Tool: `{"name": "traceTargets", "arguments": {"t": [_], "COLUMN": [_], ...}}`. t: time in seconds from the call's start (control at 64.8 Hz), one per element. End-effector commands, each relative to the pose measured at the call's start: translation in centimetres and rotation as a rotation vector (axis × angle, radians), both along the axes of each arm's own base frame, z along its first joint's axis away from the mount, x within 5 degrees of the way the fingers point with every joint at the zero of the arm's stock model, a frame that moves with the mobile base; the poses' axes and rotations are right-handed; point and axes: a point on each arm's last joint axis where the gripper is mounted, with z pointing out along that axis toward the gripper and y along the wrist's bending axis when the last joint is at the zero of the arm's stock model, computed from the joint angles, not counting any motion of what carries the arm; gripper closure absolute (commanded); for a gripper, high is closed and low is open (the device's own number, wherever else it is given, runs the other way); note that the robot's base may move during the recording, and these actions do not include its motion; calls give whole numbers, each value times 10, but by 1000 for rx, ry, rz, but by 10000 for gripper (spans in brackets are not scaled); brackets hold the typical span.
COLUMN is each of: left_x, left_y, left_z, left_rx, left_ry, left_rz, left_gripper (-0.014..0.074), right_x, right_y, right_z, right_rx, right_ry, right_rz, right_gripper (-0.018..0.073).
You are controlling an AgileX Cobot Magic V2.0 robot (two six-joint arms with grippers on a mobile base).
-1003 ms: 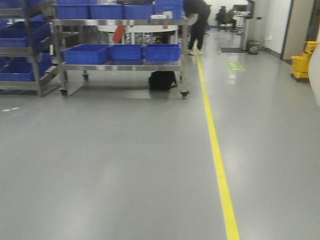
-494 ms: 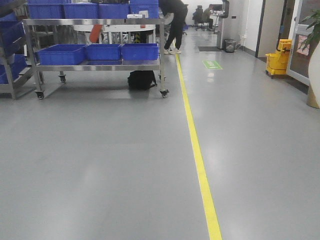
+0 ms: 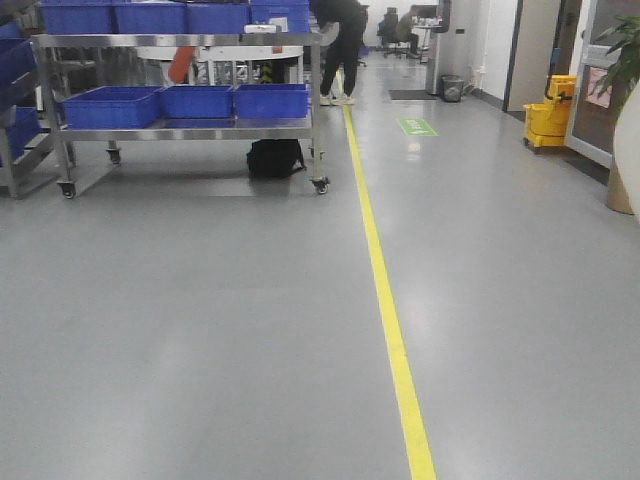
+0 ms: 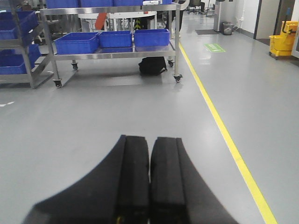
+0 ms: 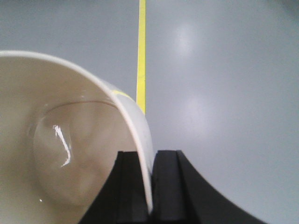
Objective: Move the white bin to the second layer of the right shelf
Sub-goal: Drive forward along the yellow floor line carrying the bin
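Right wrist view: right gripper (image 5: 150,158) fingers pinched the white bin (image 5: 65,144) wall | left wrist view: left gripper (image 4: 149,151) fingers pressed together, holding nothing | yellow floor line (image 5: 141,56) beyond.

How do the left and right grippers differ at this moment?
The left gripper is shut on nothing, its fingers touching; the right gripper is shut on the white bin, with the bin's wall between its fingers. The left gripper faces forward toward the steel cart with blue crates; the right gripper faces down at the grey floor and yellow line. Both are black and shut.
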Motion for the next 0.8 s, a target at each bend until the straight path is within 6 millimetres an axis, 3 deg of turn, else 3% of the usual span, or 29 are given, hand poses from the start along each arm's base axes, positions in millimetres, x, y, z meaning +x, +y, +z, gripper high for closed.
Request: {"name": "traceTargets", "arguments": {"t": [0.0,0.787], "left_x": [0,0], "left_y": [0,0], "left_z": [-4,-4], "left_rx": [-7,-7], "left_ry": [-65,-65], "left_rz": [-2,-2], "left_gripper": [512,512], "right_x": [2,2], "right_y": [0,0], "right_z": [19,19], "right_rx": [-8,-8], "right_ry": [-128,-128], "right_rz": [1,1], "right_gripper": [510,510]}}
